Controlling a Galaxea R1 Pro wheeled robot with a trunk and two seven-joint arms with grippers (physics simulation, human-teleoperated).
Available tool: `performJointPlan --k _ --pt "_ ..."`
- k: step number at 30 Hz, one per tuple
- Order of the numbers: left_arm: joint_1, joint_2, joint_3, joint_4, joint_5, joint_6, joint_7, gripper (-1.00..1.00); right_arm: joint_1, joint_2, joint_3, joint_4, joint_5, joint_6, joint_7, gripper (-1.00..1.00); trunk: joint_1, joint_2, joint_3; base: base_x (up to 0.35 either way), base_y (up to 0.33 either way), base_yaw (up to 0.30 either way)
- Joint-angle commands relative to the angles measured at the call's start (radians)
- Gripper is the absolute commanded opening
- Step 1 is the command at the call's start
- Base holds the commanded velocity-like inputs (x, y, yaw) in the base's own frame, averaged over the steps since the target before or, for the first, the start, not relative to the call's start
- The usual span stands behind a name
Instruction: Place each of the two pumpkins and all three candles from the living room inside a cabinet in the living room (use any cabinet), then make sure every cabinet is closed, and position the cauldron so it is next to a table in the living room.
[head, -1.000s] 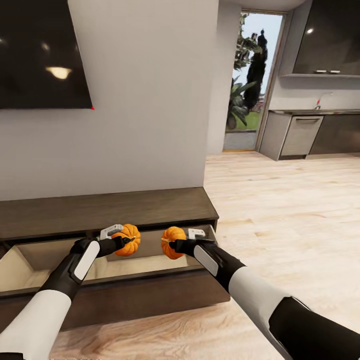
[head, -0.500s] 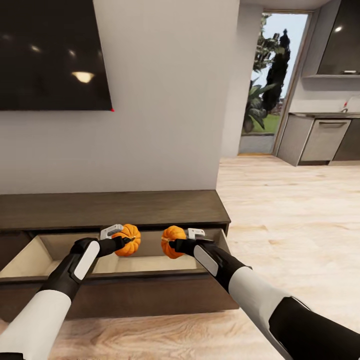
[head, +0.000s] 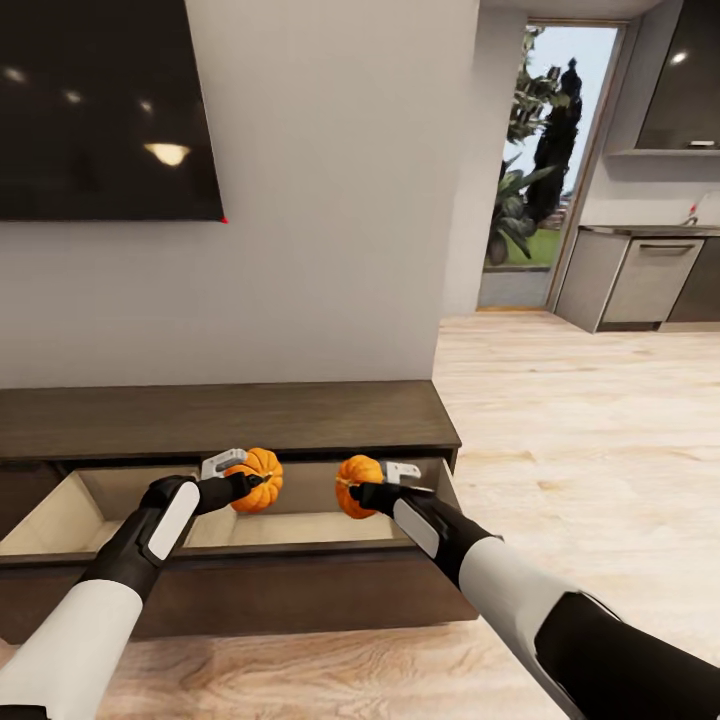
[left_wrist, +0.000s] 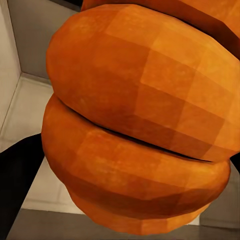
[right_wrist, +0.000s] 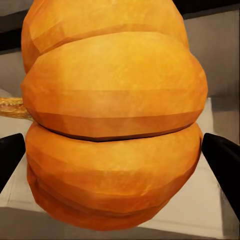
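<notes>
Two bright-orange ribbed pumpkins hang over the open drawer of the low dark brown cabinet (head: 230, 415). My left gripper (head: 245, 480) is shut on the left pumpkin (head: 257, 480), whose ribs loom close in the left wrist view (left_wrist: 135, 120). My right gripper (head: 362, 488) is shut on the right pumpkin (head: 358, 486), seen close between two dark fingertips (right_wrist: 225, 160) in the right wrist view, pumpkin (right_wrist: 112, 115). The drawer's pale wood interior (head: 300, 527) lies under both pumpkins. Candles and cauldron are out of view.
A black TV (head: 100, 110) hangs on the grey wall above the cabinet. Light wood floor (head: 580, 420) spreads to the right toward a glass door (head: 545, 170) and dark grey kitchen cupboards (head: 650, 280).
Between the first two frames the camera swung, shifting the whole scene rightward. Since then my right gripper has carried its pumpkin slightly right and farther over the drawer. The left arm stays still.
</notes>
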Motion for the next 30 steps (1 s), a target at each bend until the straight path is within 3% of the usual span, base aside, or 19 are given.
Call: performJointPlan --k 1,6,15,26,30 --pt "-0.001 0.001 -0.004 -0.001 0.01 0.003 0.01 -1.0 -0.001 0.0 0.008 0.003 -0.012 -0.006 -0.01 -1.0 0.0 0.0 -0.001 0.0 0.0 0.0" --pt "-0.001 0.001 -0.006 -0.002 0.011 0.004 0.007 -1.0 -0.001 0.001 0.008 0.014 -0.012 -0.019 -0.015 -1.0 0.0 0.0 -0.001 0.0 0.0 0.0" --pt "-0.001 0.002 -0.061 -0.004 0.011 0.006 0.005 -1.0 -0.001 0.0 0.008 0.018 -0.013 -0.026 -0.017 -1.0 0.0 0.0 -0.001 0.09 0.0 0.0" --pt "-0.001 0.001 -0.067 -0.008 0.01 0.048 0.005 -1.0 -0.002 0.001 0.008 0.018 -0.013 -0.022 -0.019 -1.0 0.0 0.0 -0.001 0.077 -0.02 0.0" --pt "-0.001 0.0 -0.08 -0.01 0.009 0.072 0.007 -1.0 -0.003 0.002 0.008 0.017 -0.013 0.0 -0.047 -1.0 0.0 0.0 -0.001 0.156 0.026 0.0"
